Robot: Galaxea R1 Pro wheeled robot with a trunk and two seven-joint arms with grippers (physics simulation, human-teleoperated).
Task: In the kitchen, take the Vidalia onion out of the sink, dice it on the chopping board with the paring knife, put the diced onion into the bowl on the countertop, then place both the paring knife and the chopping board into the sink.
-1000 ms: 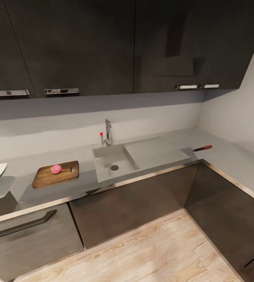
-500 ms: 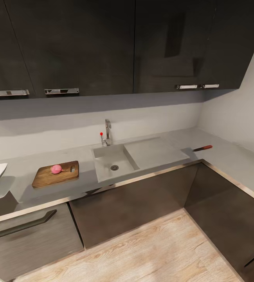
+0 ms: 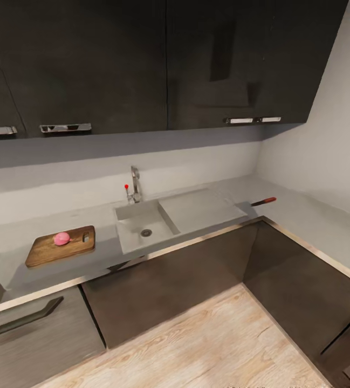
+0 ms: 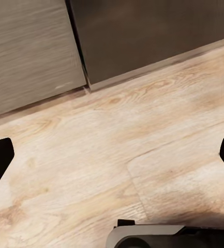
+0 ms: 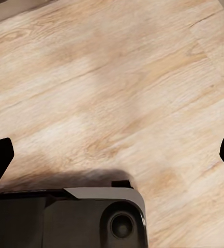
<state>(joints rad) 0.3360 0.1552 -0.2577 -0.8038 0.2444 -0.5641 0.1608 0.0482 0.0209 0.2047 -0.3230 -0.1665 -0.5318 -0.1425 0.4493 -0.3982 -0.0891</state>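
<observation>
Here both end effectors (image 4: 112, 155) (image 5: 112, 155) wide open, empty.

1. The countertop (image 3: 207, 207) is smooth grey with a soft sheen, edged along its front by a thin bright metallic strip.
2. The sink (image 3: 142, 229) looks like matt grey steel; its tap (image 3: 135, 183) is shiny chrome.
3. The chopping board (image 3: 61, 246) is brown wood with visible grain.
4. The Vidalia onion (image 3: 61, 238) has a smooth pink skin.
5. The upper cabinets (image 3: 115, 64) are dark and glossy, catching faint reflections, with polished steel handles (image 3: 65, 128).
6. The floor (image 3: 207, 345) is pale wood with clear grain.
7. The wall (image 3: 196, 161) is plain matt grey.
</observation>
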